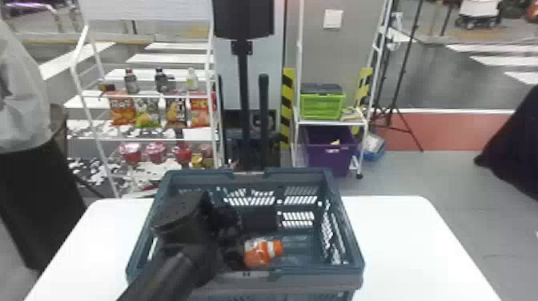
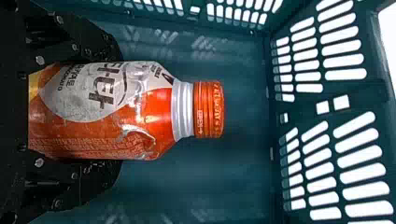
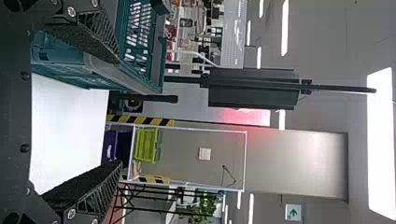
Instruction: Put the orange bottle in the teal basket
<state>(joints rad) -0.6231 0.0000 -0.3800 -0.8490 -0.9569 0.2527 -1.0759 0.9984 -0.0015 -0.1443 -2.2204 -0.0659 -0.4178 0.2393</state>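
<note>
Your white table [image 1: 108, 232], round-cornered, spreads to both sides of the left gripper [image 1: 237, 254]. Beyond those jaws and to their left you have a white wire rack [image 1: 152, 139] with bottles, snack bags and tubs; about straight beyond them rises a black stand [image 1: 242, 80]. Farther right, past the jaws, a shelf unit carries a lime-green crate [image 1: 322, 106] above a purple bin [image 1: 332, 158], on a grey floor.

Your left jaws are down inside the teal basket [image 1: 320, 276], half open and still opening, letting go of the orange bottle [image 1: 256, 254]. The bottle lies between them, cap [image 2: 209, 109] pointing away from the jaws; you can't tell whether it touches the basket's bottom. It's bright orange with a pale printed label [image 2: 93, 93], a silvery neck and a ribbed orange cap.

The basket is rigid plastic, boxy, its walls cut with rows of rounded slots. Your right gripper [image 3: 116, 112] has its jaws wide apart with nothing between them, their black inner faces cross-hatched, the basket beyond one of them
</note>
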